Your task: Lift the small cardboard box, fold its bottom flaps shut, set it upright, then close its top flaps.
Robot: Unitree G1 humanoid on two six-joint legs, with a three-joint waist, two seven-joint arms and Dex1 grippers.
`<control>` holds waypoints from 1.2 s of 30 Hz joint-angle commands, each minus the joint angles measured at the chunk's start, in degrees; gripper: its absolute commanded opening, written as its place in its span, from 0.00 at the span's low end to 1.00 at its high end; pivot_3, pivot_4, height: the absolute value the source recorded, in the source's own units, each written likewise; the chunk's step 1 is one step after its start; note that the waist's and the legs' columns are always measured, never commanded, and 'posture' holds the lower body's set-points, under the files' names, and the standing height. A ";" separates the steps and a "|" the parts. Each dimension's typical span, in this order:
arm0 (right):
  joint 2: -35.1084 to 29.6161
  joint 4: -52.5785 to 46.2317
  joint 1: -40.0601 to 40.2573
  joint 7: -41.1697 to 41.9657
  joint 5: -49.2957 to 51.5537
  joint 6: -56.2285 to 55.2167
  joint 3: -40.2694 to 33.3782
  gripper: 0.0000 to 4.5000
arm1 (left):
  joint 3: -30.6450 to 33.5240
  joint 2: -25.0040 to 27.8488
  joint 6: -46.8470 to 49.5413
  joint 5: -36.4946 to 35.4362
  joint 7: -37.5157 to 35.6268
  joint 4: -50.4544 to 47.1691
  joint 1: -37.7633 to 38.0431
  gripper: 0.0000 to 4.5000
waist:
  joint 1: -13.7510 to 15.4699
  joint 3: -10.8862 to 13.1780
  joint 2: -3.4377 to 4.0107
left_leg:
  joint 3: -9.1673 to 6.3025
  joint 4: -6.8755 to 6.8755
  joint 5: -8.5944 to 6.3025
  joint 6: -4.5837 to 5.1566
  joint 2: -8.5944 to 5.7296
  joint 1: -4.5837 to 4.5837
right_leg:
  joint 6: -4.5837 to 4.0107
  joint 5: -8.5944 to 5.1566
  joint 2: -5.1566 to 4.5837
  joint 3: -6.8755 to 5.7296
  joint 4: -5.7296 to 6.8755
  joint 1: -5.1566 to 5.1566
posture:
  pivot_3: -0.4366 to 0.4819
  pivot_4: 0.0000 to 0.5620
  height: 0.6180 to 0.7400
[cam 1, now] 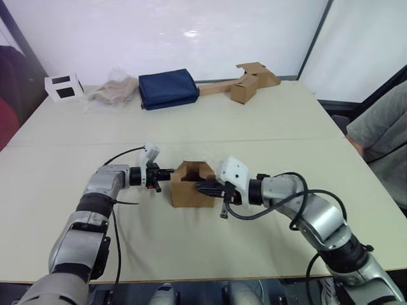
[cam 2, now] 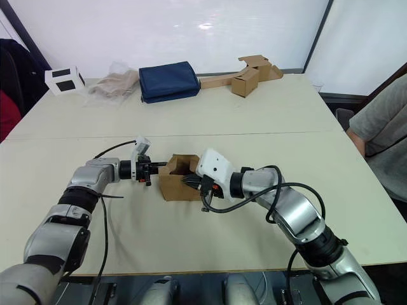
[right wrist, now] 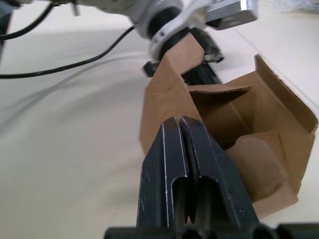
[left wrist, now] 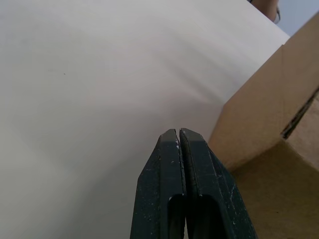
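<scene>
The small cardboard box is resting on the table near left gripper and right gripper, both closed and empty; any pressure is best being kept level so flaps aren't crushed.

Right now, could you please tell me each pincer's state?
Left pincer: closed, empty, beside the small cardboard box.
Right pincer: closed, empty, at the box.

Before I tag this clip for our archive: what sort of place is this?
Probably an office or lab room: a plain table, a white wall panel, and a seated person alongside.
</scene>
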 commanded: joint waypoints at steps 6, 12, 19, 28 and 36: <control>1.63 1.60 -1.17 1.75 -1.39 -2.09 -0.03 0.00 | 1.63 0.32 2.14 -1.07 0.11 -6.25 2.25 0.01 | 0.02 0.00 0.00 | -0.01 0.00 0.00 0.00 0.00 0.00 | 0.00 0.00 0.00 0.00 0.01 0.00 | 0.48 0.27 1.00; 2.65 3.10 -0.93 2.29 -2.12 -1.93 0.27 0.00 | 1.83 0.34 3.66 -1.44 -0.05 -8.60 3.29 0.01 | 0.00 0.00 0.00 | -0.02 0.01 0.00 0.00 0.00 0.00 | 0.00 0.00 0.00 -0.01 0.01 0.00 | 0.48 0.27 1.00; 3.82 3.82 -0.50 2.54 -2.54 -1.85 0.21 0.00 | 3.25 0.81 3.05 -0.99 2.05 -8.79 3.65 0.01 | 0.00 0.00 0.00 | -0.02 0.01 0.00 0.00 0.00 0.00 | 0.00 0.00 0.00 -0.01 0.02 -0.01 | 0.48 0.27 1.00; 4.81 4.38 -0.40 2.54 -2.45 -1.60 -0.57 0.00 | 10.65 7.44 10.03 -6.69 3.92 -19.18 5.00 0.01 | -0.37 0.00 -0.01 | -0.05 -0.01 0.00 0.00 0.01 -0.03 | 0.00 0.00 0.00 -0.02 0.03 -0.05 | 0.48 0.27 1.00; 5.33 5.60 -0.08 2.82 -2.47 -2.25 -0.85 0.00 | 12.46 13.00 27.61 -20.81 4.45 -49.97 16.62 0.01 | -0.90 0.00 0.00 | -0.08 -0.02 0.00 -0.01 0.01 -0.04 | 0.00 0.00 -0.05 -0.03 0.03 -0.01 | 0.48 0.27 1.00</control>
